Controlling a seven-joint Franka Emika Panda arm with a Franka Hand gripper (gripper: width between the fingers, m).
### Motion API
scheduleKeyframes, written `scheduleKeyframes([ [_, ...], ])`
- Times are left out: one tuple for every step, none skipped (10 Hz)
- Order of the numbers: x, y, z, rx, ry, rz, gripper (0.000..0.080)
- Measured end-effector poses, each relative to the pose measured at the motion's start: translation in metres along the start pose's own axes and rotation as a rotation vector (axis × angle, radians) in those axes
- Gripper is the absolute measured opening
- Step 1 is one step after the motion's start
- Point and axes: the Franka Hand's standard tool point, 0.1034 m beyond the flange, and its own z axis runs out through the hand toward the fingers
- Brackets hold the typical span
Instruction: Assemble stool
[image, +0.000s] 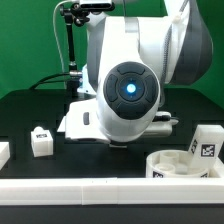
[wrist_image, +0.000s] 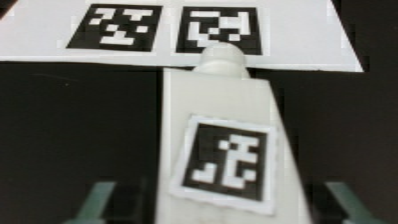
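In the wrist view a white stool leg (wrist_image: 222, 140) with a black-and-white tag lies on the black table, its narrow end pointing at the marker board (wrist_image: 45, 40). My gripper (wrist_image: 217, 206) is open, with a dark gap between the leg and each fingertip (wrist_image: 98, 200). In the exterior view the arm's body hides the gripper and this leg. The round white seat (image: 185, 166) lies at the exterior view's front right. A second leg (image: 40, 140) lies at the left, and a third tagged leg (image: 206, 141) stands in the seat.
A long white border rail (image: 70, 190) runs along the front edge of the table. Another white piece (image: 3, 152) shows at the exterior view's far left. A black camera stand (image: 72, 50) rises behind the arm.
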Motion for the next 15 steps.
scheduleKeyframes([
  [0.0, 0.0, 0.0, 0.0, 0.0, 0.0, 0.0324],
  [0.0, 0.0, 0.0, 0.0, 0.0, 0.0, 0.0324],
  [0.0, -0.001, -0.001, -0.001, 0.001, -0.001, 0.0324],
  [0.0, -0.003, -0.004, -0.004, 0.007, -0.005, 0.0324],
  [-0.003, -0.007, -0.011, -0.01, 0.018, -0.011, 0.0324],
  [-0.013, -0.013, -0.022, -0.015, 0.016, -0.014, 0.0324],
  [-0.026, -0.022, -0.036, -0.023, 0.009, -0.007, 0.0324],
  [-0.035, -0.035, -0.049, -0.034, 0.001, 0.006, 0.0325],
  [-0.038, -0.051, -0.06, -0.046, 0.008, 0.04, 0.0325],
  [-0.038, -0.063, -0.067, -0.058, 0.027, 0.049, 0.0325],
  [-0.038, -0.067, -0.068, -0.065, 0.03, 0.045, 0.0325],
  [-0.034, -0.066, -0.068, -0.064, 0.047, 0.041, 0.0325],
  [-0.031, -0.067, -0.071, -0.062, 0.076, 0.039, 0.0325],
  [-0.031, -0.067, -0.071, -0.062, 0.076, 0.039, 0.0325],
  [-0.026, -0.067, -0.075, -0.06, 0.119, 0.038, 0.0325],
])
